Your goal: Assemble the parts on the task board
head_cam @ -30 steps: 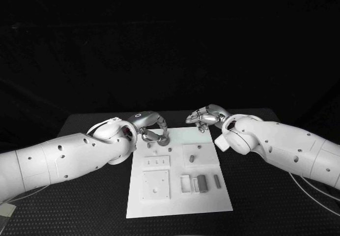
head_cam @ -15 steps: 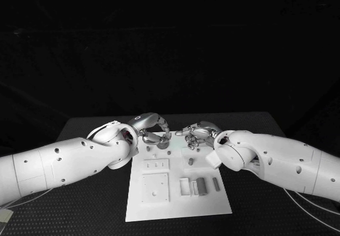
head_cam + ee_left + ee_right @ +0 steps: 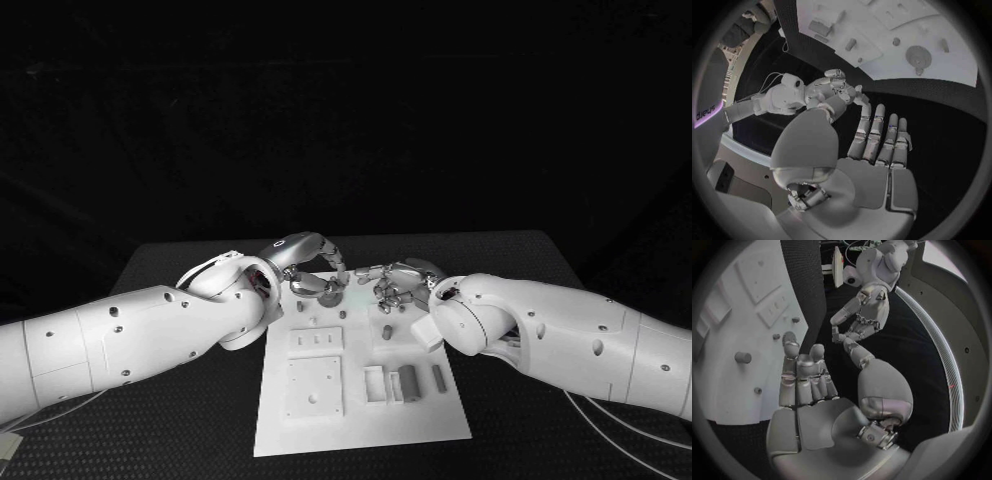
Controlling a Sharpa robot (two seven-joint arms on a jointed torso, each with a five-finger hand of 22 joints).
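The white task board [image 3: 361, 420] lies in the middle of the black table. Near its front right, grey parts lie side by side: a dark block [image 3: 408, 383] and a thin bar [image 3: 438, 377]. A short peg [image 3: 387, 331] stands further back. My left hand [image 3: 310, 272] hovers over the board's far left corner, and the left wrist view shows its thumb and forefinger pinching a small part. My right hand [image 3: 397, 285] hangs over the far end just beside it, its fingers [image 3: 807, 375] partly curled with nothing in them. The two hands are close but apart.
Recessed white plates [image 3: 316, 385] sit on the board's left half. In the left wrist view, a round disc [image 3: 917, 55] lies on the board [image 3: 948, 65]. Black table surface [image 3: 534, 400] surrounds the board on all sides.
My right hand has come leftward from beyond the board's far right corner to over its far end, close to the left hand. The left hand has barely moved.
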